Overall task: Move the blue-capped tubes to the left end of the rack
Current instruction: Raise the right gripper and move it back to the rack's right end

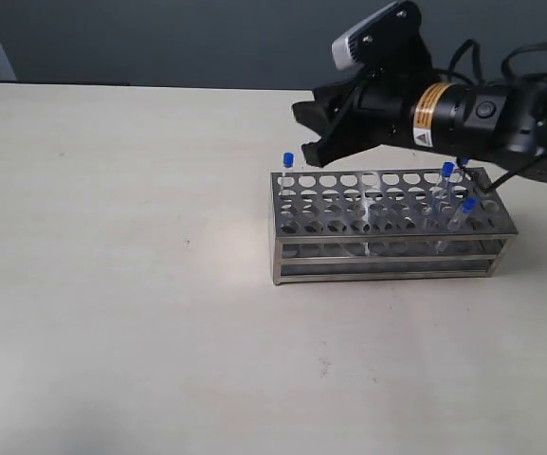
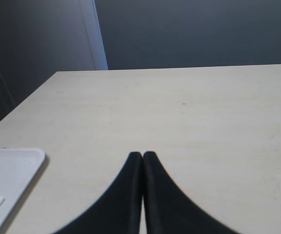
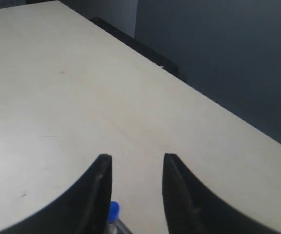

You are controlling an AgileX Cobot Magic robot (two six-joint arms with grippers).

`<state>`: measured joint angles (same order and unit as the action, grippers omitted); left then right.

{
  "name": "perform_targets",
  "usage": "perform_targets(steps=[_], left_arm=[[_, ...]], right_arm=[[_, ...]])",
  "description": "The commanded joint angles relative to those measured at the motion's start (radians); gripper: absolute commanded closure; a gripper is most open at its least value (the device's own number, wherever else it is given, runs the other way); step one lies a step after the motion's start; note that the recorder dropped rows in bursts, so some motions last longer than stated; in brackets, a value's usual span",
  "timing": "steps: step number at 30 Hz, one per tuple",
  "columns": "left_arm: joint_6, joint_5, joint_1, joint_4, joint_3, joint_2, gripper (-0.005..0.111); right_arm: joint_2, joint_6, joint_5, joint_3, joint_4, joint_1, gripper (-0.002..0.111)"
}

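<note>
The steel rack (image 1: 387,227) stands right of the table's middle. One blue-capped tube (image 1: 288,161) stands in its far left corner. Two more blue-capped tubes (image 1: 446,172) (image 1: 467,205) stand near its right end, and a third blue cap (image 1: 463,162) peeks out behind them. My right gripper (image 1: 303,133) hangs open over the rack's left end, just above and right of the corner tube. In the right wrist view that tube's blue cap (image 3: 113,209) shows beside one finger (image 3: 100,178), apart from the other. My left gripper (image 2: 142,155) is shut on nothing and is out of the exterior view.
A white tray (image 2: 9,168) lies at the table's edge in the left wrist view. The right arm's black body (image 1: 482,114) hangs over the rack's back right. A dark wall lies behind the table.
</note>
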<state>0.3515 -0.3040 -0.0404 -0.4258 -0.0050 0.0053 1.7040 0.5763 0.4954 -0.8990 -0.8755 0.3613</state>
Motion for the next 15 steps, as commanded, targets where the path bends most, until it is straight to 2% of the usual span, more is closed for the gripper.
perform_targets(steps=[1, 5, 10, 15], left_arm=[[0.005, 0.009, 0.004, -0.006, 0.002, -0.005, 0.106], [0.005, 0.009, 0.004, -0.006, 0.002, -0.005, 0.106], [0.005, 0.007, 0.004, -0.006, 0.002, -0.005, 0.106], [0.005, 0.007, 0.004, -0.006, 0.002, -0.005, 0.106]], right_arm=[[-0.130, 0.027, -0.157, 0.007, 0.041, -0.014, 0.073], [-0.236, 0.027, -0.144, 0.069, 0.107, -0.082, 0.073], [-0.351, 0.030, -0.149, 0.228, 0.154, -0.180, 0.073], [-0.496, 0.063, -0.141, 0.415, 0.154, -0.192, 0.073]])
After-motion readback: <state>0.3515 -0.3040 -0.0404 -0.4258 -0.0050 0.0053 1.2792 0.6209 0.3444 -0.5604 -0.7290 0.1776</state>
